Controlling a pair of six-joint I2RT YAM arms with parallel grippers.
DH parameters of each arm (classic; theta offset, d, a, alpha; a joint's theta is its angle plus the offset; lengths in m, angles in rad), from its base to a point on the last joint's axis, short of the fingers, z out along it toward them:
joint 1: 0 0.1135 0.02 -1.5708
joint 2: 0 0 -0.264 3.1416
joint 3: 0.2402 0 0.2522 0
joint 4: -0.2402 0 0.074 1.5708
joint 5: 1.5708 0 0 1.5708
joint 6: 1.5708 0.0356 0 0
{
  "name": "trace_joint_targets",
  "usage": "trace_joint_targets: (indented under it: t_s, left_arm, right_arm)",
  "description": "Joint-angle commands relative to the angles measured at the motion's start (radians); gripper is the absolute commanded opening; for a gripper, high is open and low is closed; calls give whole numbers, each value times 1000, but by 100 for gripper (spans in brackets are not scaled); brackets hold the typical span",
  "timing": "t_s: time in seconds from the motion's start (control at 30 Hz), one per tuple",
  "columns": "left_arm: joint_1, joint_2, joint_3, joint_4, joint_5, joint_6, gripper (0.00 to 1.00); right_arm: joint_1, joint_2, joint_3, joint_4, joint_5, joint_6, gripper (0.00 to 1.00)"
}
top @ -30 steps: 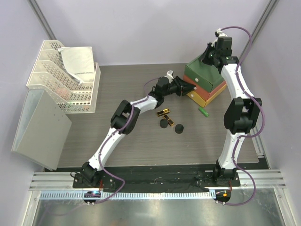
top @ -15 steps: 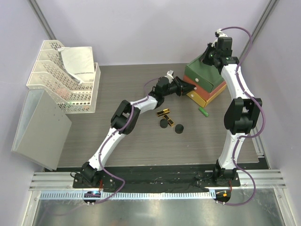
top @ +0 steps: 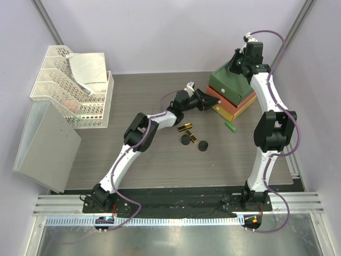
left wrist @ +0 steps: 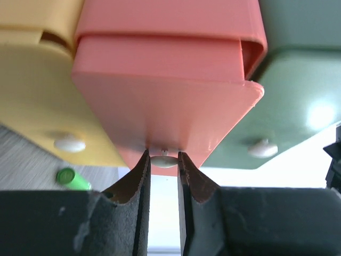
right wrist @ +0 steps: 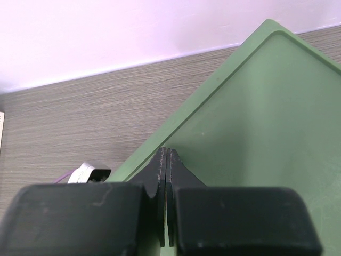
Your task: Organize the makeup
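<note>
My left gripper [top: 208, 100] [left wrist: 164, 159] is shut on the white knob [left wrist: 164, 160] of the orange drawer [left wrist: 165, 101], the middle one of the stacked drawer box [top: 233, 84]. That drawer stands a little out of the stack. My right gripper [top: 235, 65] [right wrist: 164, 153] is shut, its tips resting on the box's green top [right wrist: 256, 117]. On the table in front of the box lie two black-gold sticks [top: 184, 127], two black round compacts [top: 186, 140] [top: 203, 145] and a green tube [top: 230, 127] [left wrist: 73, 178]. No other makeup shows.
White wire file racks [top: 69, 85] holding papers stand at the far left, with a grey panel [top: 45, 141] leaning in front of them. The yellow drawer [left wrist: 37, 106] and the green drawer [left wrist: 287, 106] flank the orange one, each with its own white knob.
My left gripper has closed on the orange drawer's knob and drawn back to the left, sliding the drawer out a little. The right arm has not moved.
</note>
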Motion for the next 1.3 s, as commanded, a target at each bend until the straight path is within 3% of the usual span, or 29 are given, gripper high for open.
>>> trace_joint_targets:
  t_s: [0.0, 0.43, 0.6, 0.8, 0.83, 0.93, 1.2, 1.27]
  left_arm:
    - [5, -126, -124, 33, 86, 73, 0]
    - [39, -339, -558, 119, 201, 204, 0]
    - [42, -372, -572, 89, 231, 245, 3]
    - [43, -422, -538, 0, 258, 375, 49]
    - [46, -439, -525, -63, 264, 407, 56]
    - [51, -497, -519, -196, 281, 533, 66]
    - [60, -674, -552, -621, 267, 958, 71]
    - [62, -715, -546, -810, 209, 1062, 71]
  right_arm:
    - [3, 146, -119, -439, 71, -52, 1]
    - [3, 161, -110, -439, 61, -50, 1]
    - [1, 166, -108, -438, 61, -49, 1]
    - [1, 166, -105, -439, 63, -49, 1]
    - [1, 164, -107, -439, 66, -49, 1]
    - [3, 163, -110, -439, 69, -50, 1]
    - [1, 166, -105, -439, 64, -50, 1]
    - [1, 167, -104, -441, 64, -50, 1]
